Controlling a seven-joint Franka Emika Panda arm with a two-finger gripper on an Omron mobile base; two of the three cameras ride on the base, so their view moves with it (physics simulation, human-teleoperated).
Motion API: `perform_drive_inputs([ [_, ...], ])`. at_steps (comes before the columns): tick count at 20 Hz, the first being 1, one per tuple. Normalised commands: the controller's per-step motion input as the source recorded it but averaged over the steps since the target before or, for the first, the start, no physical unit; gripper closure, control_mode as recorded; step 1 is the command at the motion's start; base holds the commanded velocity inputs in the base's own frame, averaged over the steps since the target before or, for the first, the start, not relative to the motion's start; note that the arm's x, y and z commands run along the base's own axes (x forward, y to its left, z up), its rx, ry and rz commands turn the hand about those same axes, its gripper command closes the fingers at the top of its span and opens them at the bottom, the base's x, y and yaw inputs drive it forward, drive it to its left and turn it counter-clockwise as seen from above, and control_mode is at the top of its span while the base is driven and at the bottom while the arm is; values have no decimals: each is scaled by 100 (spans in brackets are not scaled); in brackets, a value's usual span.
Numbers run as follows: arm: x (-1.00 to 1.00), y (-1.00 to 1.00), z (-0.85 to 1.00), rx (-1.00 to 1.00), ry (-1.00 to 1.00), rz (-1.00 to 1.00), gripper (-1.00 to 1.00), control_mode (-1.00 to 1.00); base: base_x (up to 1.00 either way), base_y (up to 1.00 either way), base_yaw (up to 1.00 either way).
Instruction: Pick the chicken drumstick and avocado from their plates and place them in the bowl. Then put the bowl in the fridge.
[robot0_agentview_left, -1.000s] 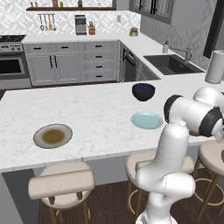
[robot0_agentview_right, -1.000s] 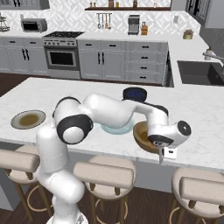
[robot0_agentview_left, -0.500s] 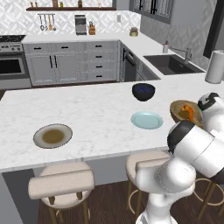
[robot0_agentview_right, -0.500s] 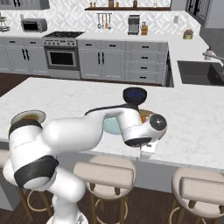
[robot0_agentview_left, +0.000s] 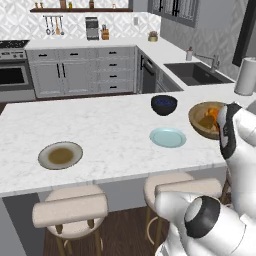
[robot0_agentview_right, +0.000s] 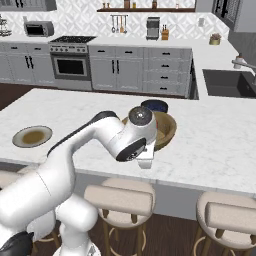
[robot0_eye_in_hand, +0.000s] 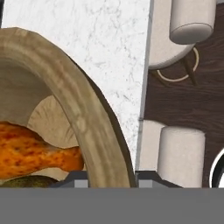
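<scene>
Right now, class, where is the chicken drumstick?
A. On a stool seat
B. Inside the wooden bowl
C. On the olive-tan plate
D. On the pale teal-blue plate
B. The hand view shows the chicken drumstick lying inside the bowl, within its tan rim, while in the left base view the olive-tan plate and the teal-blue plate both sit bare on the counter.

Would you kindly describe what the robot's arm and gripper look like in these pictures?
The arm is glossy white, built of rounded, bulbous segments with dark grey joint caps. The hand is a white block. The gripper shows two small dark grey finger tips. No cables or markings are visible.
</scene>
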Motion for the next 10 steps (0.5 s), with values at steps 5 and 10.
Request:
perform_drive_inputs([
  [5, -57, 50, 95, -7, 1, 0, 100, -100, 0, 0, 0],
  [10, -58, 49, 81, 0, 7, 0, 100, -100, 0, 0, 0],
])
